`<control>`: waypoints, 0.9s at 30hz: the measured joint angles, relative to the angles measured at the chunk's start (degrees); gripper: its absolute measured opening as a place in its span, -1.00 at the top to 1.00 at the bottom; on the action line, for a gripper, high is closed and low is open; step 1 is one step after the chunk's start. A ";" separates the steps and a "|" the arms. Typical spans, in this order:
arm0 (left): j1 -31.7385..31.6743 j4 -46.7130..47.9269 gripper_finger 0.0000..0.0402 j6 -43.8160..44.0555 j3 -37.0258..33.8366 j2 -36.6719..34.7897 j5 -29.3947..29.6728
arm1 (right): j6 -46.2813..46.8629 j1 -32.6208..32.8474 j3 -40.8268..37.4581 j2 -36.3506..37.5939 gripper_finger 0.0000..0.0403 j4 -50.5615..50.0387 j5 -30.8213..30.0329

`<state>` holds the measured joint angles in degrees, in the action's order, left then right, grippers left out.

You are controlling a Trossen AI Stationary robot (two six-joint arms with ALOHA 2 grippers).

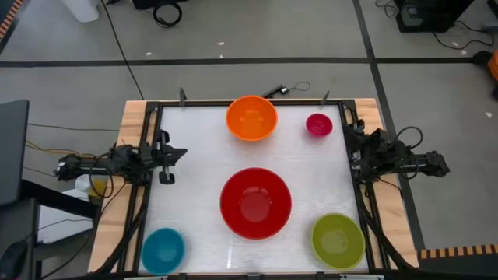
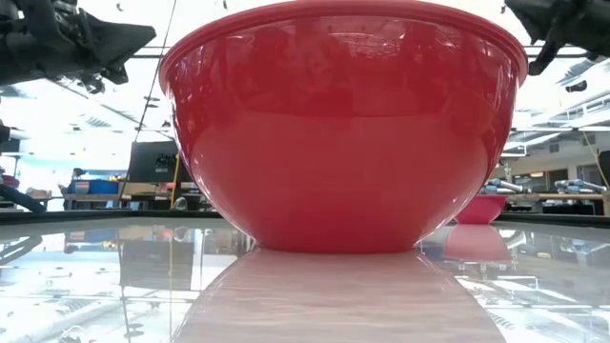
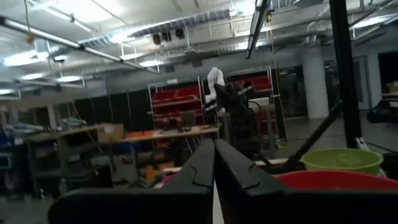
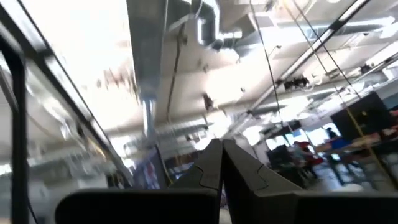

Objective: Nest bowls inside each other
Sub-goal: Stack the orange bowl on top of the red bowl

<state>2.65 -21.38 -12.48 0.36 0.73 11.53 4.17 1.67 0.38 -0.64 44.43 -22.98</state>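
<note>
Five bowls stand apart, each upright on its base on the white table (image 1: 194, 198): the large red bowl (image 1: 255, 204) in the middle, the orange bowl (image 1: 251, 118) at the far edge, the small magenta bowl (image 1: 319, 124) far right, the yellow-green bowl (image 1: 338, 239) near right, the blue bowl (image 1: 163, 250) near left. My left gripper (image 1: 182, 153) is shut at the table's left edge, raised above it and empty. My right gripper (image 1: 349, 146) is shut at the right edge, tilted upward and empty. The low view is filled by the red bowl (image 2: 343, 129).
A black frame (image 1: 233, 103) borders the table. In the left wrist view, the red bowl (image 3: 336, 180) and yellow-green bowl (image 3: 342, 160) show past my shut fingers (image 3: 214, 149). The right wrist view, past its shut gripper (image 4: 221, 146), shows mostly ceiling. Open table lies between the bowls.
</note>
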 joint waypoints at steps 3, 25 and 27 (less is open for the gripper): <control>-0.02 -1.90 0.94 -0.64 0.00 0.01 5.45 | -0.62 0.00 0.00 0.00 0.91 3.91 -1.86; -15.88 -10.32 0.51 3.90 0.18 17.05 12.80 | 12.65 -12.59 10.85 -38.85 0.49 -16.00 -3.47; -17.09 -9.76 0.45 7.26 1.44 20.99 12.79 | 15.10 -14.47 15.35 -45.34 0.38 -16.69 -3.43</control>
<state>-14.43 -31.15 -5.22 1.80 21.73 24.32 19.27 -12.80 15.73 -45.99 27.74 -26.41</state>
